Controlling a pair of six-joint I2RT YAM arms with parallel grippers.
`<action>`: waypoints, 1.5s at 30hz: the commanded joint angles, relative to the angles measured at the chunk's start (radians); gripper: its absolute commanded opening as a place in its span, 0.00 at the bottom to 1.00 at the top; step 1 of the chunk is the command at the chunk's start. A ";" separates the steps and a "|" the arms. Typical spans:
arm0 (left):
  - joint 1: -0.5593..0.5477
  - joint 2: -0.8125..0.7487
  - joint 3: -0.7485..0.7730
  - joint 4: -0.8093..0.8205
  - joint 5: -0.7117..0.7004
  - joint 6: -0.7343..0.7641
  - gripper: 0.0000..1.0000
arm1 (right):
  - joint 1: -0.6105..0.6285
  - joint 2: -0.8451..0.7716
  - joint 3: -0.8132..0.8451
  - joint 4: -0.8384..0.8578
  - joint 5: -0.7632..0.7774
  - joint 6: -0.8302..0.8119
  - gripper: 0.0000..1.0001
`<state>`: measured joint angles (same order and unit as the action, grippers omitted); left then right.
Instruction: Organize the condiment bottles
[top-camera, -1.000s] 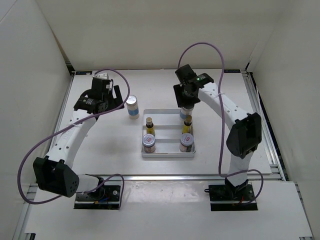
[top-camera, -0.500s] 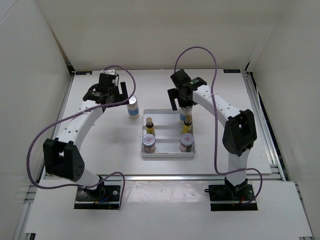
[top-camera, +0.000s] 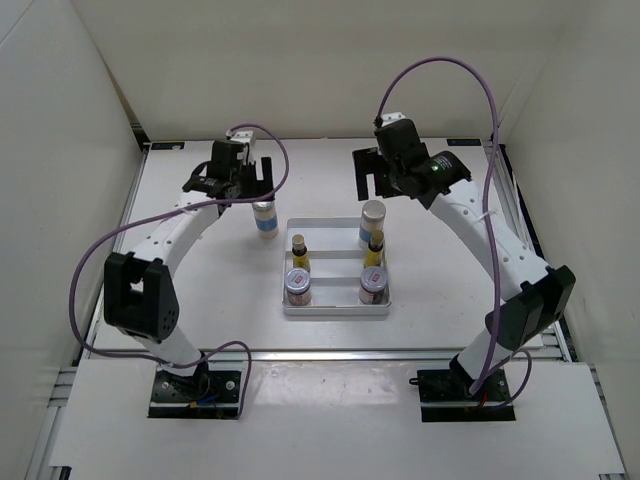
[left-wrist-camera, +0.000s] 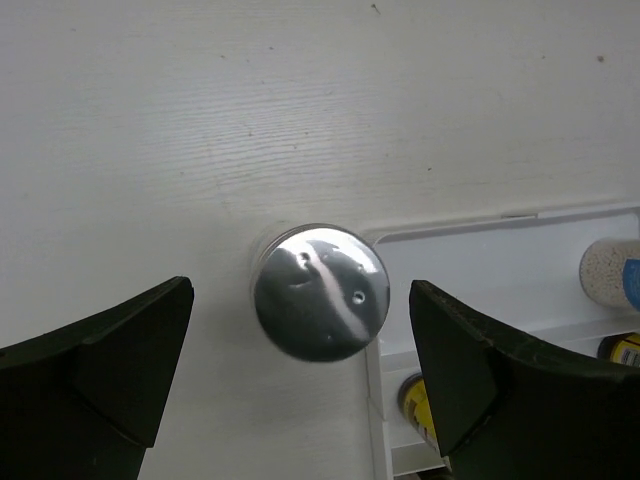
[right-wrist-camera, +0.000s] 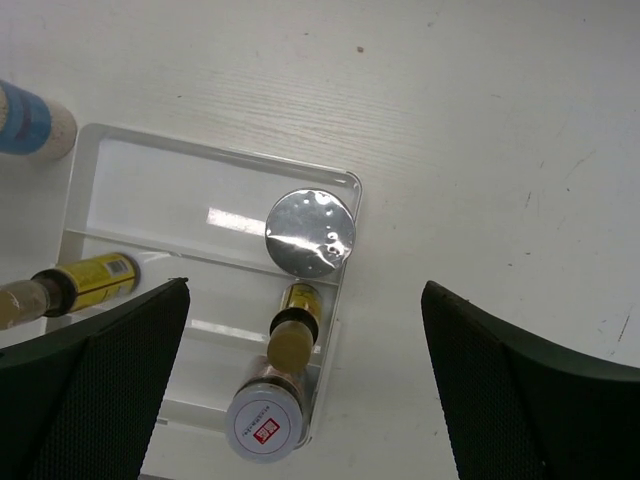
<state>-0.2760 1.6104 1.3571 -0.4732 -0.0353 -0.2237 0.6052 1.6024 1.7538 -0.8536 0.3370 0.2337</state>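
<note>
One white jar with a blue label stands on the table just left of the white tray. My left gripper hovers open over it, and its silver lid shows between the fingers without touching them. A second white jar stands free in the tray's far right compartment, its lid below my open right gripper. Two yellow bottles fill the middle compartments. Two red-labelled jars sit in the near ones.
The tray's far left compartment holds nothing. White walls close in the table on the left, back and right. Purple cables loop above both arms. The arm bases are bolted at the near edge.
My right gripper opened, let go of the white jar in the tray's far right compartment and lifted back from it. My left arm swung right until its gripper came over the loose white jar.
</note>
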 joint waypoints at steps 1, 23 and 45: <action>-0.019 0.055 0.040 0.048 0.075 0.040 1.00 | 0.002 0.004 -0.033 0.013 -0.018 0.019 1.00; -0.080 0.011 0.181 -0.001 0.188 -0.019 0.32 | 0.002 -0.213 -0.259 -0.007 0.002 0.050 1.00; -0.235 0.183 0.152 -0.001 0.081 -0.002 0.49 | 0.002 -0.317 -0.352 -0.027 0.013 0.079 1.00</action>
<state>-0.5064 1.8229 1.4963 -0.5236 0.0795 -0.2371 0.6052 1.3231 1.4117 -0.8757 0.3351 0.3065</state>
